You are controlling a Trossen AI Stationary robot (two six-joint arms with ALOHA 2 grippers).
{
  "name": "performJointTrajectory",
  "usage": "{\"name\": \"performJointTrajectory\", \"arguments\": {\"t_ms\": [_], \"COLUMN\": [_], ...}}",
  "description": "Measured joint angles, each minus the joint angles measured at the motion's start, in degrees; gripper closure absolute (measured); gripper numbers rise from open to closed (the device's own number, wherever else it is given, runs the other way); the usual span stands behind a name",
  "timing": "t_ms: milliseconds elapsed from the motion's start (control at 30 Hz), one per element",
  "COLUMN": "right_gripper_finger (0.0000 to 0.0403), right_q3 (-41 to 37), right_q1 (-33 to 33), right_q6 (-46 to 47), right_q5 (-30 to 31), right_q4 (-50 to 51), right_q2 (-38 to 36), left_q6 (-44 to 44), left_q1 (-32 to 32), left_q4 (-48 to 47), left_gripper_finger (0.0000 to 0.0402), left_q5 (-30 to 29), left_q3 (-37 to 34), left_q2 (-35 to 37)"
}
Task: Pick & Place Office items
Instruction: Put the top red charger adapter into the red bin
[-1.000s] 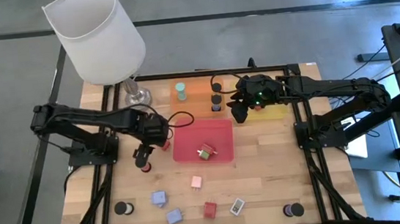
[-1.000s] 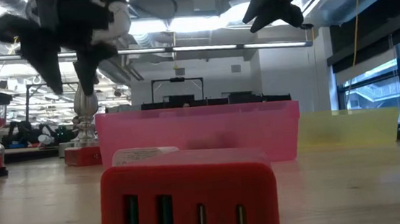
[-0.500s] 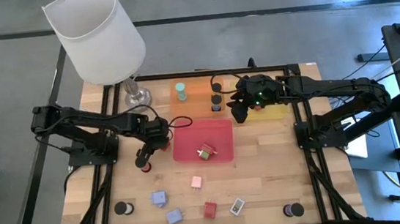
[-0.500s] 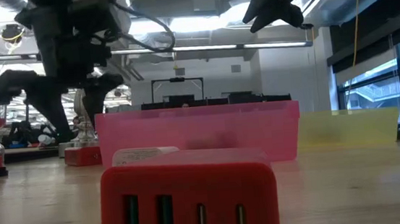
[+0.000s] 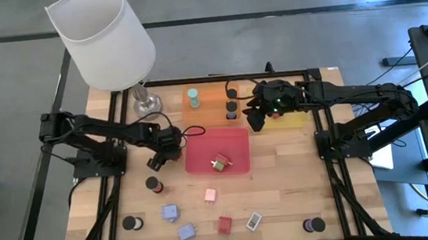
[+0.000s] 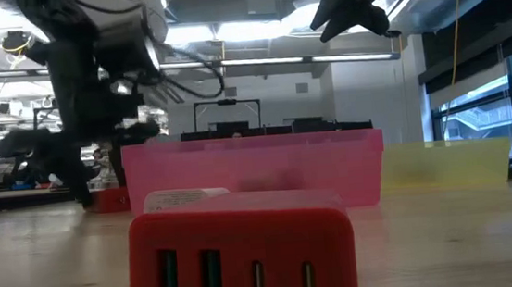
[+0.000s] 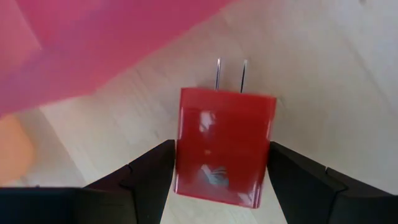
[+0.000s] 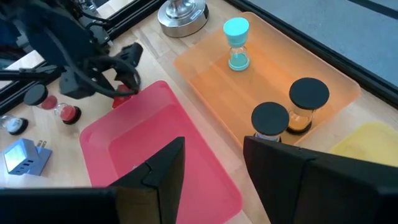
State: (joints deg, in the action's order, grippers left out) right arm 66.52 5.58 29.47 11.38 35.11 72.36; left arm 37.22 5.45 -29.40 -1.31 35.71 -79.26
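Note:
A red charger block (image 7: 225, 143) with two metal prongs lies flat on the wood beside the left edge of the pink tray (image 5: 200, 141). My left gripper (image 7: 221, 165) points down over it, open, with one finger along each long side of the block. In the high view it sits at the tray's left edge (image 5: 166, 158). My right gripper (image 5: 257, 120) hangs high over the seam between the orange tray (image 5: 208, 97) and the yellow tray (image 5: 293, 119). It is open, with nothing between its fingers (image 8: 165, 165). My left gripper comes from above, its fingers (image 7: 152, 171) lying along the red charger block's two long sides (image 7: 183, 149), prongs pointing away from the wrist. The block lies on the table. I cannot tell whether the fingers touch it.
A red-and-black hourglass (image 5: 154, 185) stands just near-left of my left gripper. Pink, lavender and red blocks, a white rectangle (image 5: 253, 222) and black cylinders lie along the near edge. The lamp (image 5: 104, 40) stands far left. The orange tray holds a teal hourglass (image 8: 236, 43) and black-capped cylinders.
My left gripper has come down from over the red-and-black hourglass toward the table's far right, rolling its wrist. It now stands low around the red charger block at the pink tray's left edge. The hourglass shows uncovered.

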Motion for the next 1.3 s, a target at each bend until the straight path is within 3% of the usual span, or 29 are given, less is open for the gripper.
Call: {"name": "performJointTrajectory", "arguments": {"t_ms": [167,367,633,867,1133,1300], "right_gripper_finger": [0.0236,0.0236,0.0236,0.0236,0.0236,0.0236], "right_q3": [0.0,0.0,0.0,0.0,0.0,0.0], "right_q1": [-0.02,-0.02,-0.02,0.0,0.0,-0.01], "right_q6": [0.27,0.28,0.09,0.07,0.05,0.09], "right_q5": [0.0,0.12,0.2,0.2,2.66,6.93], "right_q4": [0.0,0.0,0.0,0.0,-0.02,-0.02], "right_q2": [0.0,0.0,0.0,0.0,0.0,0.0], "left_q6": [-2.87,-11.45,-21.21,-32.26,-39.48,-41.64], "left_q1": [0.75,0.65,-0.15,-1.74,-3.73,-4.03], "left_q4": [-0.02,-0.42,-1.56,1.78,17.64,19.39], "left_gripper_finger": [0.0161,0.0191,0.0187,0.0186,0.0185,0.0185], "left_q5": [0.01,-0.76,-8.84,-9.24,-9.09,-5.22], "left_q3": [-0.01,-0.32,0.45,6.35,10.03,10.02], "left_q2": [-2.97,-1.17,9.27,16.7,12.21,5.85]}}
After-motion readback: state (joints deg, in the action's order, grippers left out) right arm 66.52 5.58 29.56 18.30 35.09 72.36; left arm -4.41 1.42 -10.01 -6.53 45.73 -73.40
